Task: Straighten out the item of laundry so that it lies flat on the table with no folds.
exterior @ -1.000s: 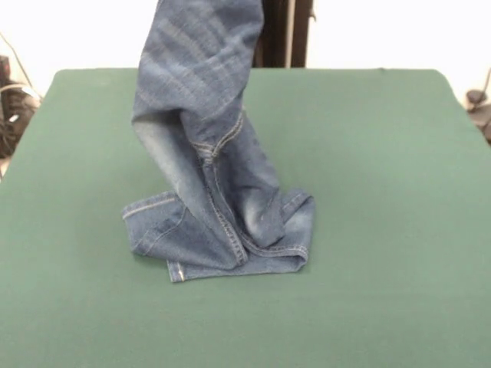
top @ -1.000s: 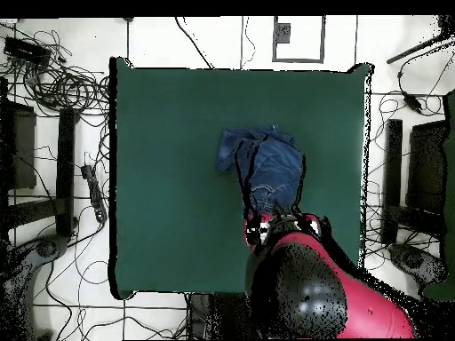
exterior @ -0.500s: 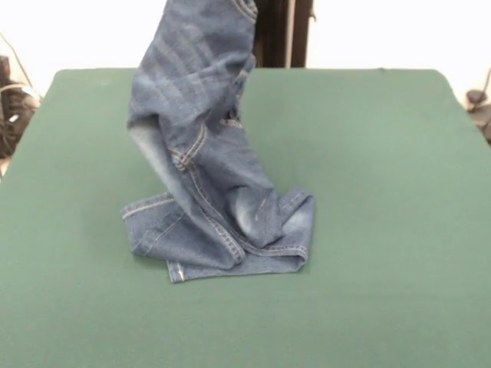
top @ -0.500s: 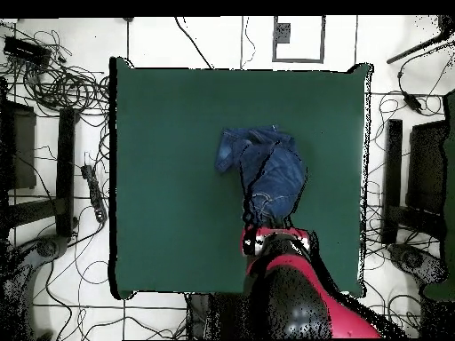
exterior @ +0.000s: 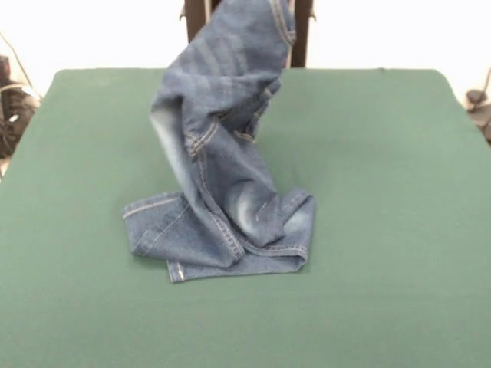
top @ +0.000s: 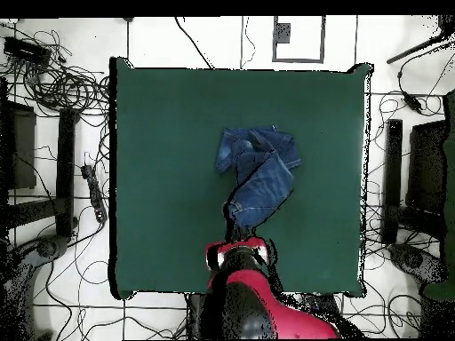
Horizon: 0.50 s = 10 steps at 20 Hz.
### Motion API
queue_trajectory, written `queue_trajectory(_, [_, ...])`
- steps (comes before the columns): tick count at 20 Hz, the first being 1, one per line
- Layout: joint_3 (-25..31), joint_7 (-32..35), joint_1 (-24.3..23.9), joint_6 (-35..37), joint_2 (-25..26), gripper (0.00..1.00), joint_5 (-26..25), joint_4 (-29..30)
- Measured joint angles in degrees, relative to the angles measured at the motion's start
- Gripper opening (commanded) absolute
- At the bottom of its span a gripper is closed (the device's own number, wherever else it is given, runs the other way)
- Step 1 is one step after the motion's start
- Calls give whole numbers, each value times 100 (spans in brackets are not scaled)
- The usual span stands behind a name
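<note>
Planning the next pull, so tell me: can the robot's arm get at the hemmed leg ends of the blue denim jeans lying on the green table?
Probably yes: the hemmed leg ends lie uncovered on the green table, nothing around them.

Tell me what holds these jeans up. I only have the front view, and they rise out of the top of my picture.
Observer: In the overhead view, the red arm reaches in over the robot-side edge of the table. The jeans stretch from their heap toward it.
Operator: Is the gripper shut on the denim?
Observer: Yes, though from above, the arm's wrist mostly hides the gripper.
Operator: Anything around the table?
Observer: Cables lie on the floor beside it.
</note>
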Motion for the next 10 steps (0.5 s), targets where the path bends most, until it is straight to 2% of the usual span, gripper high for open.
queue_trajectory(6, [181,79,408,-337,-32,0,-188,381])
queue_trajectory(7, [183,197,588,-444,-62,0,-212,498])
queue_trajectory(10, [194,358,708,-553,-108,0,-237,607])
